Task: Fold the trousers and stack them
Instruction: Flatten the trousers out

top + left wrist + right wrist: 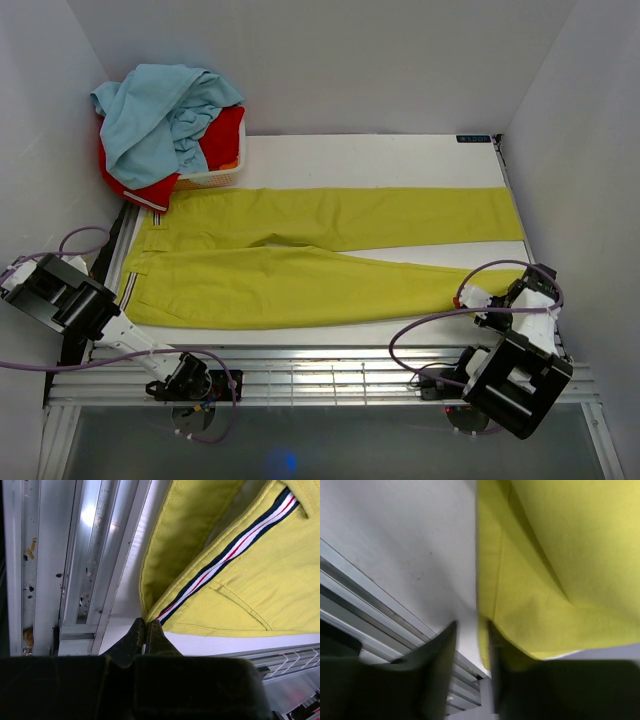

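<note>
The left gripper [146, 626] is clenched on the near corner of the waistband [225, 560], the cloth running straight ahead from its tips. The right gripper [470, 631] has its jaws parted, with the hem [490, 590] of the near leg lying between them against the right-hand finger; the view is blurred, so it may not be touching yet. The trousers [320, 270] lie flat on the table [370, 160], stretched from one gripper to the other.

The step in hand looks like pulling the near leg straight and flat. The right jaws should close well onto the hem; then the right gripper should draw the leg straight and both grippers let go.

Counted: one pair of trousers with two legs, one light blue garment [160, 110], one red garment [225, 135], one basket [215, 180], two grippers.
</note>
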Motion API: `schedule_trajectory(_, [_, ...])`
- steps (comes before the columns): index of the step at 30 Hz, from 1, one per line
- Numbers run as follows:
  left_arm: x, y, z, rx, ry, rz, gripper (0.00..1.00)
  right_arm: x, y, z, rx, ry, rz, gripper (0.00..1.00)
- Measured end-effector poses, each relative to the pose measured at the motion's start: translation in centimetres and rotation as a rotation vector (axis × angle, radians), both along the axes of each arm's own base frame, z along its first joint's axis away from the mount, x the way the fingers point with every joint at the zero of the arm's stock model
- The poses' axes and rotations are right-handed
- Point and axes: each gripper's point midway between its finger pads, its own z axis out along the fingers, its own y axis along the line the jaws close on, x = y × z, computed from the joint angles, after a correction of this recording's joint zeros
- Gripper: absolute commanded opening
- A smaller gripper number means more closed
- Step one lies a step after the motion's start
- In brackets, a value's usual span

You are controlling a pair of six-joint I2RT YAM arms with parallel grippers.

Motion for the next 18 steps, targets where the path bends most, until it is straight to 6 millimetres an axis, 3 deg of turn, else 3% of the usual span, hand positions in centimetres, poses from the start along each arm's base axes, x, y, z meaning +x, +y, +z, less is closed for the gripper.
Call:
schedule_trajectory(3, [0.0, 0.0, 0.0, -0.004, 0.002, 0.004, 0.0, 0.4, -1.5, 0.0, -0.1, -0.031, 0.025, 0.08])
schedule_trajectory(11, [0.1, 0.1, 0.2, -0.025, 0.014, 0.01, 0.0, 2.1, -3.8, 1.1, -0.101, -0.019, 0.014, 0.08])
schedule_trajectory(18, [0.0, 0.1, 0.4, -0.043, 0.023, 0.016, 0.0, 5.2, -8.7, 6.1, -0.182, -0.094, 0.012, 0.08])
